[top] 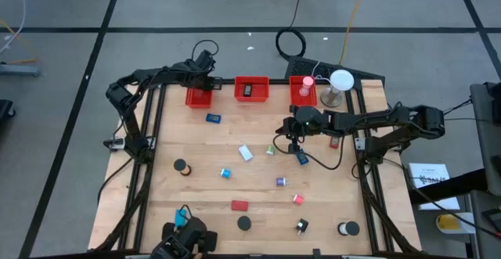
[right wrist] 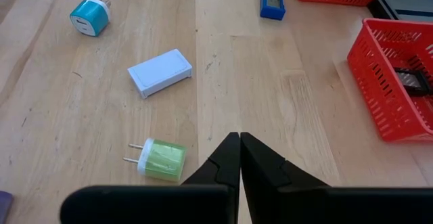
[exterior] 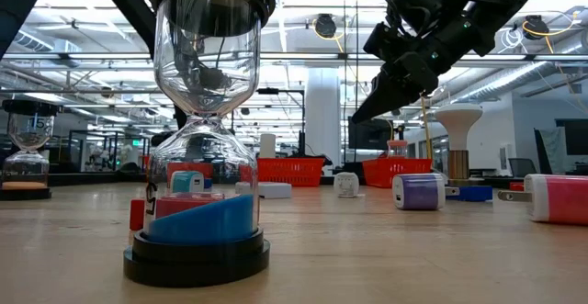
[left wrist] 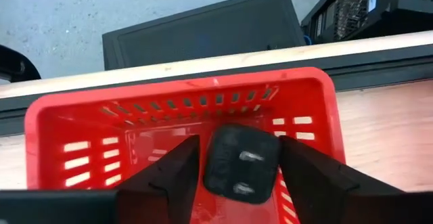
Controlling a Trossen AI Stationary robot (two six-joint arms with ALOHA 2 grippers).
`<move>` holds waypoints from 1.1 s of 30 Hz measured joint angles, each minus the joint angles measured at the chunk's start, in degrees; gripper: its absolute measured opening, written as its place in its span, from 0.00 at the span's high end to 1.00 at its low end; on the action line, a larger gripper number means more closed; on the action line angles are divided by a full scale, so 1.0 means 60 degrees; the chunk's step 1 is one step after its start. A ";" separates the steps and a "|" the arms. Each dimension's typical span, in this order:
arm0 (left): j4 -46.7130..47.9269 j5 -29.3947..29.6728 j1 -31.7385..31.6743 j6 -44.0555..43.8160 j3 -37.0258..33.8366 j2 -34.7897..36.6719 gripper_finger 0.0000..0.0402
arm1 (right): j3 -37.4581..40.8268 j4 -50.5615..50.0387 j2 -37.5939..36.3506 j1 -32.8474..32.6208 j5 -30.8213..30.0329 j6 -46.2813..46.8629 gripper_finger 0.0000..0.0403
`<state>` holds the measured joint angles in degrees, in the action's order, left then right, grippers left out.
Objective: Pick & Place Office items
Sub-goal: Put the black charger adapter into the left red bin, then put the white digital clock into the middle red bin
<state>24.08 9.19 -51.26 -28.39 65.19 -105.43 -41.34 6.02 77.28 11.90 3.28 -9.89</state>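
Room: open workshop with a grey tiled floor and dark lines around a light wooden table (top: 235,185); ceiling lights and shelving show behind it in the low view.
Landmark: the middle red bin (top: 251,89), one of three along the table's far edge, with a dark item lying in it.
Left bin (top: 199,97): just beside the middle bin, toward the left arm's side.
Right bin (top: 302,91): on the other side of the middle bin, with a white round lamp (top: 339,83) just beyond it.
Left gripper (left wrist: 237,183): above the left bin, fingers apart, with a black plug adapter (left wrist: 241,162) between them over the bin's floor; whether the pads touch it cannot be told.
Right gripper (right wrist: 239,158): over the table nearer the front than the right bin, raised off the wood, fingers pressed together with nothing between them.
Green plug (right wrist: 162,160): on the wood just beside the right gripper's fingertips.
White flat block (right wrist: 160,72): in front of the middle bin, just left of the green plug.
Blue block (top: 213,118): near the left bin, just in front of it.
Other office items: a teal plug (top: 225,173), purple plug (top: 281,181), pink plug (top: 298,199), red block (top: 239,206) and black discs (top: 181,166) lie scattered well in front of the middle bin.
Hourglass (exterior: 197,125): at the table's front edge, far from the middle bin, blue sand in its base.
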 joint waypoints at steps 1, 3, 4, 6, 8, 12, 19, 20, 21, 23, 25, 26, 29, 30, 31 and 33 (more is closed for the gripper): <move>0.0005 -0.0012 0.0001 -0.0001 0.0000 0.0007 0.47 | 0.0000 0.0000 0.0000 0.0001 -0.0002 0.0000 0.98; 0.0043 -0.0033 0.0002 -0.0001 0.0000 0.0071 0.47 | 0.0000 0.0000 0.0000 0.0001 0.0001 0.0000 0.98; 0.0035 -0.0036 0.0002 0.0024 0.0000 0.0128 0.47 | 0.0000 0.0000 0.0000 0.0001 -0.0001 0.0000 0.98; 0.0073 -0.0036 0.0002 0.0031 0.0004 0.0273 0.47 | 0.0002 0.0000 0.0000 0.0001 -0.0002 0.0000 0.98; 0.0155 -0.0035 0.0002 0.0088 0.0004 0.0434 0.49 | 0.0004 0.0000 0.0000 -0.0002 -0.0001 -0.0004 0.98; 0.0366 -0.0040 0.0002 0.0284 0.0004 0.0744 0.54 | 0.0004 0.0000 0.0000 0.0001 -0.0002 -0.0004 0.98; 0.0954 -0.0041 0.0002 0.1160 0.0004 0.1323 0.68 | 0.0004 0.0000 0.0000 0.0001 -0.0002 -0.0004 0.98; 0.1003 -0.0033 0.0022 0.1315 0.0004 0.1438 0.70 | 0.0004 0.0000 0.0000 0.0001 -0.0002 -0.0004 0.98; 0.1021 -0.0023 0.0059 0.1487 0.0004 0.1562 0.73 | 0.0004 0.0000 0.0000 -0.0003 -0.0002 -0.0004 0.98; 0.0912 -0.0030 0.0205 0.1959 -0.0057 0.1888 0.79 | 0.0004 0.0000 0.0000 -0.0001 -0.0002 -0.0004 0.98; 0.0399 -0.0317 0.0478 0.2476 -0.0419 0.2339 0.86 | 0.0004 0.0000 0.0000 -0.0002 -0.0002 -0.0004 0.98; 0.0039 -0.0569 0.0630 0.2640 -0.0723 0.2616 0.89 | 0.0004 -0.0004 0.0000 0.0000 -0.0002 -0.0004 0.98; -0.1575 -0.1154 0.1129 0.2812 -0.1914 0.3605 0.98 | 0.0004 -0.0004 0.0000 -0.0002 -0.0002 0.0039 0.98; -0.2306 -0.1275 0.1294 0.2887 -0.2396 0.3976 0.99 | 0.0004 -0.0004 0.0000 -0.0002 -0.0002 0.0091 0.98; -0.2984 -0.1362 0.1463 0.2973 -0.2843 0.4320 0.99 | 0.0004 -0.0004 0.0000 -0.0001 -0.0002 0.0160 0.98; -0.4421 -0.1546 0.1826 0.3102 -0.3809 0.5005 0.97 | 0.0004 0.0057 0.0047 -0.0002 -0.0008 0.0305 0.98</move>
<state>-2.44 -0.08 -40.30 -9.78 42.33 -75.40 -41.32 6.36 77.56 11.89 3.23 -8.06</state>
